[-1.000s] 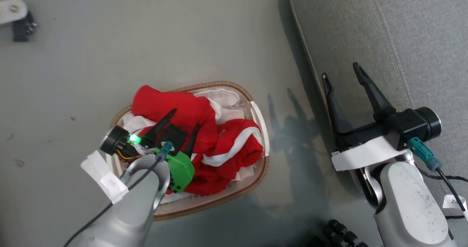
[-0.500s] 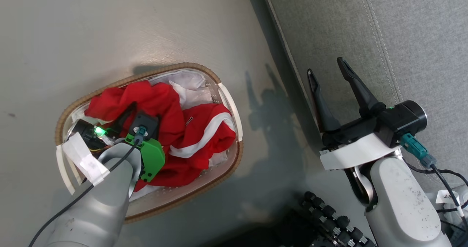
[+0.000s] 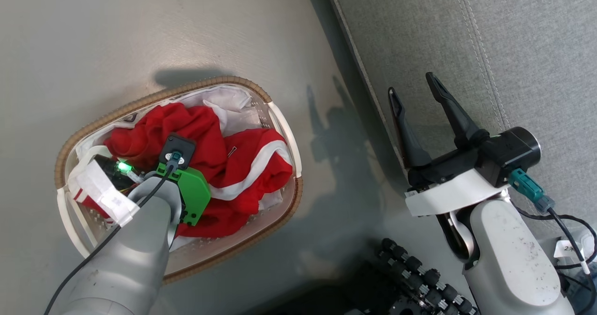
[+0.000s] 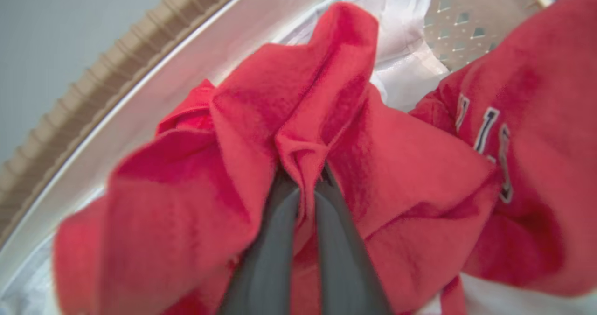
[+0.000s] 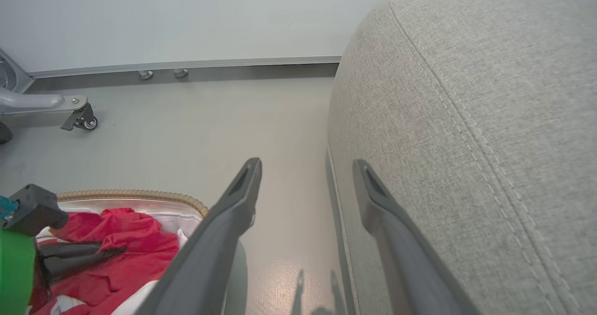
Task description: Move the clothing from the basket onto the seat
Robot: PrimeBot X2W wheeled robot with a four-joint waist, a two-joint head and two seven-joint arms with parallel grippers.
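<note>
The grey seat (image 3: pixel 466 35) fills the right side. On the floor (image 3: pixel 140 25) beside it stands the basket (image 3: pixel 140 101), holding red clothing (image 3: pixel 252 165). Inside the basket the left gripper (image 4: pixel 305 184) pinches a fold of that clothing; the right gripper (image 3: pixel 410 82) hangs spread apart at the seat's edge.
</note>
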